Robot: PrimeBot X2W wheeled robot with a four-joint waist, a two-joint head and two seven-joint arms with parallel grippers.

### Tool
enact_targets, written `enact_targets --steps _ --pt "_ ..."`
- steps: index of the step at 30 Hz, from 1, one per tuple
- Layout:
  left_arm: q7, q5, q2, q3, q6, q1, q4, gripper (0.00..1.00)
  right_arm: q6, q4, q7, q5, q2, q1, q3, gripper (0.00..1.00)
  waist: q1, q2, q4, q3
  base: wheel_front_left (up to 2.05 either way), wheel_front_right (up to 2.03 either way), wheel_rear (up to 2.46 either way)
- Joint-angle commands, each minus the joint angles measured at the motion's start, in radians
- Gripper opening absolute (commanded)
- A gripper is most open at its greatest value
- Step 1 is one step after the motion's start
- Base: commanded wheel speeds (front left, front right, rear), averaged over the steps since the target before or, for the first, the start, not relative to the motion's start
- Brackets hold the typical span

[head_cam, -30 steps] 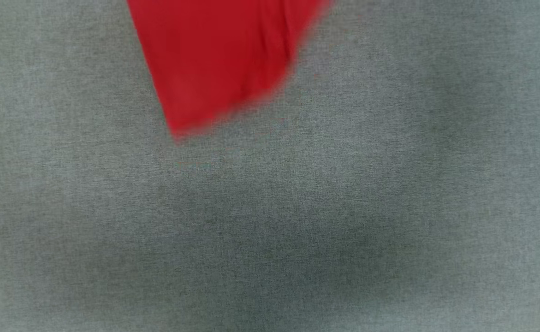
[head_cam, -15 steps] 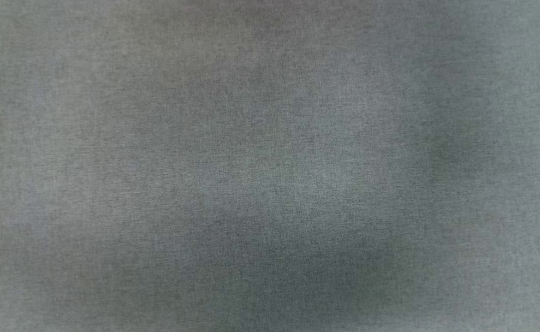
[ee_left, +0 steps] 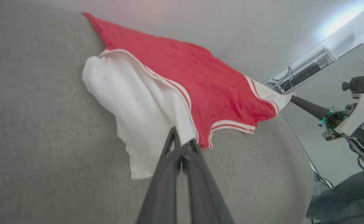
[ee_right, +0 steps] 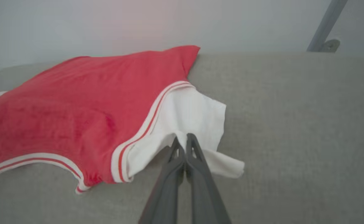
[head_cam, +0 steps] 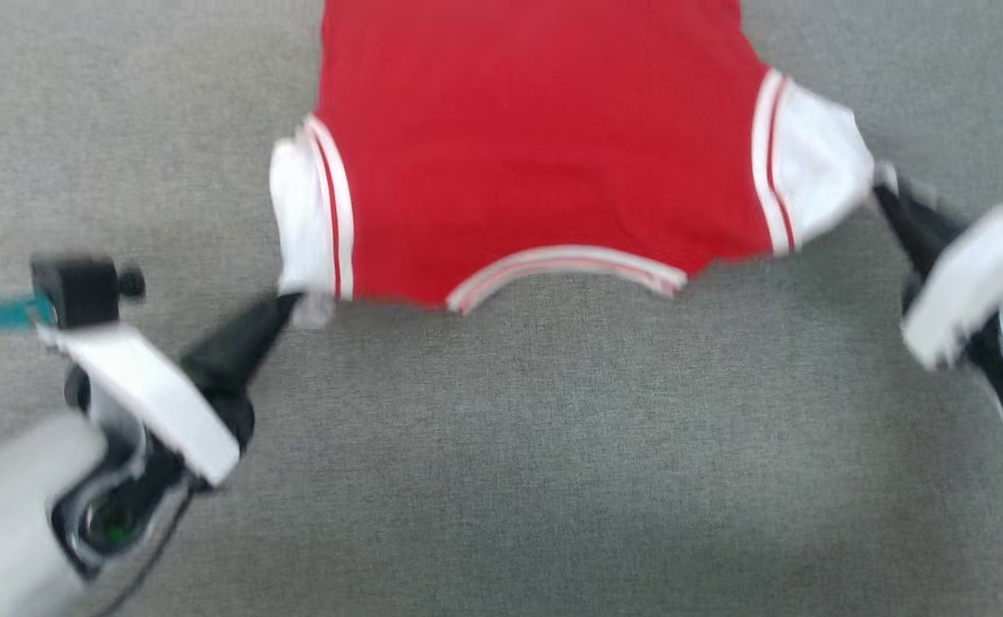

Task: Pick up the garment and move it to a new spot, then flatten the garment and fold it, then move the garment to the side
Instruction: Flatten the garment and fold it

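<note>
The garment (head_cam: pixel 544 146), a red shirt with white sleeves and striped trim, is held spread by its sleeves just above the grey fabric surface (head_cam: pixel 552 446), its collar toward me. My left gripper (head_cam: pixel 289 302) is shut on the edge of the white sleeve at the left; the left wrist view shows that sleeve (ee_left: pixel 132 105) pinched at the tips of the gripper (ee_left: pixel 182 143). My right gripper (head_cam: pixel 882 184) is shut on the white sleeve at the right, and the right wrist view shows its tips (ee_right: pixel 184 140) closed on the sleeve cloth (ee_right: pixel 188 118). The shirt's far hem runs past the head view's top edge.
The grey surface (ee_right: pixel 293 124) stretches wide to the left, right and near side of the shirt. In the left wrist view my right arm (ee_left: pixel 356 118) reaches in from the right, with a pale wall and shelving behind it. A metal post (ee_right: pixel 324 25) stands beyond the far edge.
The head view has swung: a red corner showed a second ago, then bare grey cloth, and now the spread shirt with both grippers on its sleeves.
</note>
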Motion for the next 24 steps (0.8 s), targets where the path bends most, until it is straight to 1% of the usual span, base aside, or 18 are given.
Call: enact_targets --steps 1,5,8,12,15,18,20,24 --pt "-0.007 0.010 0.016 -0.002 0.002 0.045 -0.015 0.00 0.000 -0.058 0.035 0.015 -0.013 0.078 -0.020 0.00 0.0001 0.0000 0.006 -0.016 0.00 0.00 0.00" --pt "-0.010 0.028 0.020 0.033 0.002 0.176 -0.033 0.00 0.000 -0.231 0.152 0.057 -0.017 0.308 -0.094 0.00 0.0001 0.0000 0.012 -0.036 0.00 0.00 0.00" --pt "-0.010 0.055 0.024 0.071 0.002 0.283 -0.059 0.00 0.000 -0.355 0.235 0.076 0.003 0.455 -0.150 0.00 0.0001 0.0000 0.017 -0.044 0.00 0.00 0.00" --pt "-0.010 0.074 0.053 0.115 0.002 0.408 -0.120 0.00 0.000 -0.501 0.331 0.092 0.036 0.617 -0.222 0.00 0.0001 0.0000 0.026 -0.049 0.00 0.00 0.00" --pt "-0.010 0.069 0.087 0.149 0.002 0.504 -0.176 0.00 0.000 -0.590 0.385 0.104 0.060 0.717 -0.272 0.00 0.0001 0.0000 0.033 -0.051 0.00 0.00 0.00" --pt "-0.010 0.073 0.125 0.175 0.002 0.577 -0.231 0.00 0.000 -0.659 0.424 0.115 0.081 0.787 -0.315 0.00 0.0001 0.0000 0.039 -0.054 0.00 0.00 0.00" --pt "-0.011 0.085 0.139 0.189 0.002 0.615 -0.253 0.00 0.000 -0.686 0.437 0.119 0.094 0.806 -0.340 0.00 0.0001 0.0000 0.042 -0.054 0.00 0.00 0.00" --pt "-0.011 0.108 0.116 0.196 0.002 0.626 -0.260 0.00 0.000 -0.683 0.454 0.097 0.112 0.790 -0.348 0.00 0.0001 0.0000 0.048 -0.056 0.00 0.00 0.00"
